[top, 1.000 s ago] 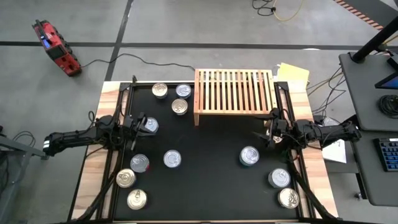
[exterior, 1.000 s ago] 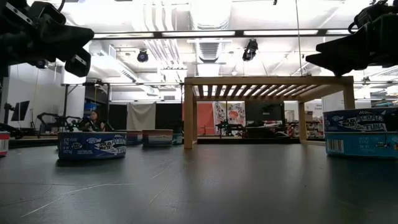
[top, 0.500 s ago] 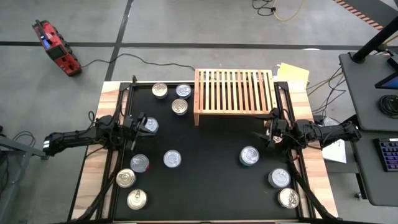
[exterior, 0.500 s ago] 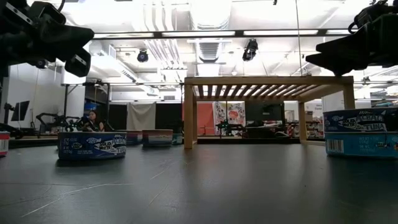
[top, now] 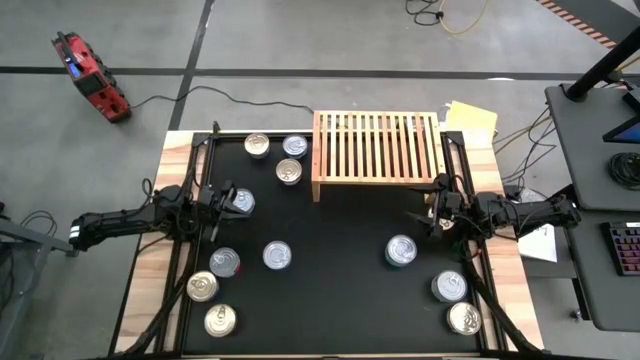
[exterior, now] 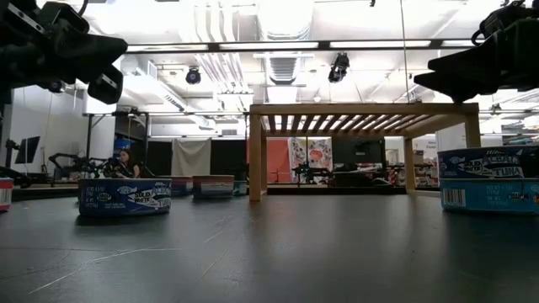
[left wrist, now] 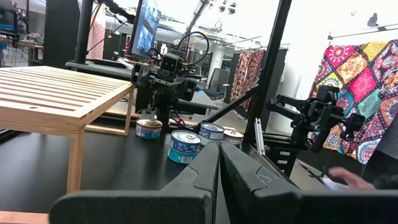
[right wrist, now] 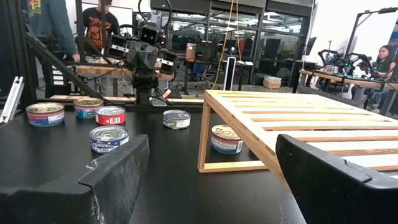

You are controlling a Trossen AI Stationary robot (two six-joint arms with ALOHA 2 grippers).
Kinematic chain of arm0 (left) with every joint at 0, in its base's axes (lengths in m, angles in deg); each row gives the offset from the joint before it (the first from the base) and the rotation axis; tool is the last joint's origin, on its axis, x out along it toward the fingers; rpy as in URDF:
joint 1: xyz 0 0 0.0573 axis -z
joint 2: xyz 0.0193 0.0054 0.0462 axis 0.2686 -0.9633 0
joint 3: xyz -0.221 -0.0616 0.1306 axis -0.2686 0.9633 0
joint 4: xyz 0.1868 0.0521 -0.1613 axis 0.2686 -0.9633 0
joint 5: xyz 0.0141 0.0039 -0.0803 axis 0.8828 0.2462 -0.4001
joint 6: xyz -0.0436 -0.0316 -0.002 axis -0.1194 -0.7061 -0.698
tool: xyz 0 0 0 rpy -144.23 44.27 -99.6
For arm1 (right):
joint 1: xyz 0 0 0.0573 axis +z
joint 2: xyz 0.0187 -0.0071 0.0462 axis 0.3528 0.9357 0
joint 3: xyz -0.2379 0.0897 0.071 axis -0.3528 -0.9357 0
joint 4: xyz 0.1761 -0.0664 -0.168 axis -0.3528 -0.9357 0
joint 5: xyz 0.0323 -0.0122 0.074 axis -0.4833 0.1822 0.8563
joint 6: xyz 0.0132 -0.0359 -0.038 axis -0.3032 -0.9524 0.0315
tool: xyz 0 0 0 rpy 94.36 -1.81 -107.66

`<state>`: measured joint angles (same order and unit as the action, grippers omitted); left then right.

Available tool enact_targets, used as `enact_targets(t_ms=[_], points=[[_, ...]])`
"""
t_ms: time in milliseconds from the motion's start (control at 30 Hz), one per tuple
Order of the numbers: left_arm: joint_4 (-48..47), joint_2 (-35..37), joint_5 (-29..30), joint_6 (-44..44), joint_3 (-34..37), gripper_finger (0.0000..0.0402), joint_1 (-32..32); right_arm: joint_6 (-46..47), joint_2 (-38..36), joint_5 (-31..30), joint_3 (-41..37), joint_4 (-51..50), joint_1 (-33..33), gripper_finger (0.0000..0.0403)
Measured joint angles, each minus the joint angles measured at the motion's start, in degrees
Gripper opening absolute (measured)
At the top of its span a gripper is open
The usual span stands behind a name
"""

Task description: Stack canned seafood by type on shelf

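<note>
The light-wood slatted shelf (top: 375, 147) stands on its short legs at the far middle of the black mat (top: 330, 300), with nothing on top. Several flat round seafood tins with silver lids lie scattered on the mat: three by the shelf's left end (top: 288, 170), several at the near left (top: 225, 262), and three at the near right (top: 401, 250). My left gripper (top: 226, 203) hovers shut above the mat's left side, over a tin (top: 242, 201); its shut fingers (left wrist: 214, 174) point level toward the right. My right gripper (top: 422, 208) hovers open at the right, its fingers (right wrist: 118, 171) wide apart.
Black frame rails (top: 200, 180) run along both sides of the mat. A yellow paper (top: 470, 118) lies behind the shelf's right end. In the low view a blue-labelled tin (exterior: 125, 197) stands at the left and stacked tins (exterior: 488, 181) at the right. People show beyond the table (right wrist: 99, 25).
</note>
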<state>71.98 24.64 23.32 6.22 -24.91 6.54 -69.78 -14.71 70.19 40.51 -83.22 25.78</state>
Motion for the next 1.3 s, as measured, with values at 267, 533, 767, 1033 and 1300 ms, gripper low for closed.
enact_targets(t_ms=[267,533,767,1033,1300], points=[[0.0,0.0,0.02,0.0,-0.02,0.0,-0.01,-0.01,0.01,-0.01,0.0,0.02,0.01,0.0343],[1.57,-0.02,0.06,0.33,0.0,0.0,0.0,-0.53,0.0,-0.01,-0.01,0.17,-0.02,0.0343],[12.9,-0.01,0.09,-6.45,0.0,0.0,0.0,4.63,0.0,-0.1,0.01,3.18,-0.16,0.0343],[23.31,0.0,0.11,-5.99,0.0,0.0,0.0,8.86,0.46,3.81,1.8,8.04,-0.12,0.0343],[23.77,0.0,0.13,-6.63,0.0,0.0,0.0,13.25,1.0,7.34,5.79,7.58,-0.1,0.0343]])
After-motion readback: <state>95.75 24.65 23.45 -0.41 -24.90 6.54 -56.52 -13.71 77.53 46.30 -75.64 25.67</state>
